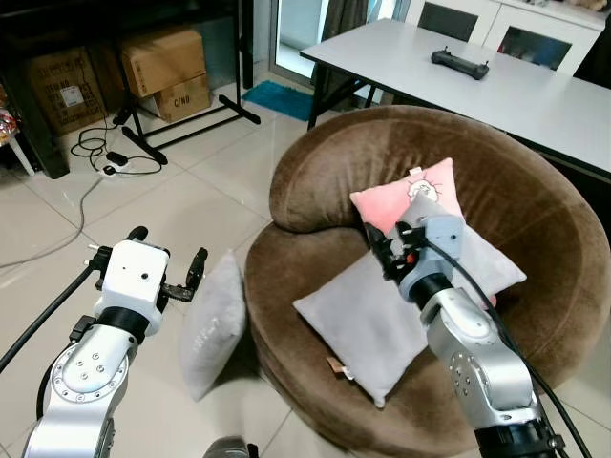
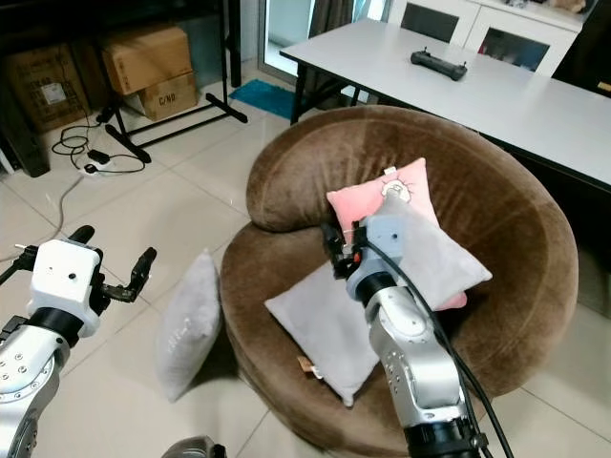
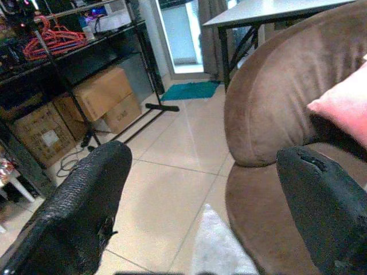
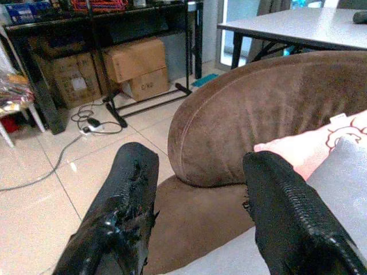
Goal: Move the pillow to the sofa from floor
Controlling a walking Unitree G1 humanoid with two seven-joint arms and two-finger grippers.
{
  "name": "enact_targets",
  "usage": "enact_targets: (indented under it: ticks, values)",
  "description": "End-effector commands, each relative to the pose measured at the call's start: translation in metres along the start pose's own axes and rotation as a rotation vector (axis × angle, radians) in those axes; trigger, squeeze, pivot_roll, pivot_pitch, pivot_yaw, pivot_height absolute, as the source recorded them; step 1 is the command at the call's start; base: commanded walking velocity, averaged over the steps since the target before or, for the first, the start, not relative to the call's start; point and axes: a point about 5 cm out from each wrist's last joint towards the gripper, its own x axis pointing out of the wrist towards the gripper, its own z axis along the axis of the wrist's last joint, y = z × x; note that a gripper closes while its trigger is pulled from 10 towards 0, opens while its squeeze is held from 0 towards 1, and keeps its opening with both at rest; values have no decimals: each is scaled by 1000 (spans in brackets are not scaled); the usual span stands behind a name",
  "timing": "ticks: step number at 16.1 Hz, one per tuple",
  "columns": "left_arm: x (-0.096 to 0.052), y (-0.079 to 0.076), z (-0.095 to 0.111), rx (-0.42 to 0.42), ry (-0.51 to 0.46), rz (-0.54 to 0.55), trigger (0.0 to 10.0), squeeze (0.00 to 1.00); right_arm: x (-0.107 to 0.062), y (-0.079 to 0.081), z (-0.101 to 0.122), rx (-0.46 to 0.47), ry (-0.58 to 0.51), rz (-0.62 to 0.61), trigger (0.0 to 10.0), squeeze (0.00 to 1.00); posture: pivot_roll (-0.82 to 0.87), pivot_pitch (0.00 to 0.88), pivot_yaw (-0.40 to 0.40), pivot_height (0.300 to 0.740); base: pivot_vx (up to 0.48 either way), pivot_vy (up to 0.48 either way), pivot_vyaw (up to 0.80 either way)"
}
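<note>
A grey fabric pillow [image 1: 212,324] stands on edge on the tiled floor [image 1: 181,205], leaning against the outer left side of the round brown upholstered sofa [image 1: 315,181]; it has not been lifted. The left gripper [image 1: 170,260] hovers just above and beside the pillow's upper edge, its two black fingers spread apart and holding nothing; the pillow's pale corner shows between the fingers in the left wrist view [image 3: 221,249].

The right gripper [image 1: 378,250] is over the sofa seat, fingers parted and empty, close to a large grey square cushion [image 1: 368,324] lying flat on the seat. Behind it, a pink cushion with a cartoon print [image 1: 406,196] leans against the backrest, partly overlapped by another grey cushion [image 1: 482,258].

A white table [image 1: 458,81] carrying a black handheld controller [image 1: 459,63] stands behind the sofa. Cardboard boxes [image 1: 167,67] sit beneath a dark shelving unit at far left, with a white power strip [image 1: 113,167] and cables on the floor nearby.
</note>
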Motion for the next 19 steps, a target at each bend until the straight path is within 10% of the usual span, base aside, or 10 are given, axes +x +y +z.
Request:
enact_targets:
  ticks: [1,19]
  values:
    - [0,-1,6,14,-24,6,10000,0,-4,-7,2,-43,9,-40,10000,0,70,0,-85,740,0,420,0]
    - [1,2,12,-20,-63,87,10000,0,-14,-16,-2,-35,102,-121,10000,0,74,0,-104,740,0,405,0]
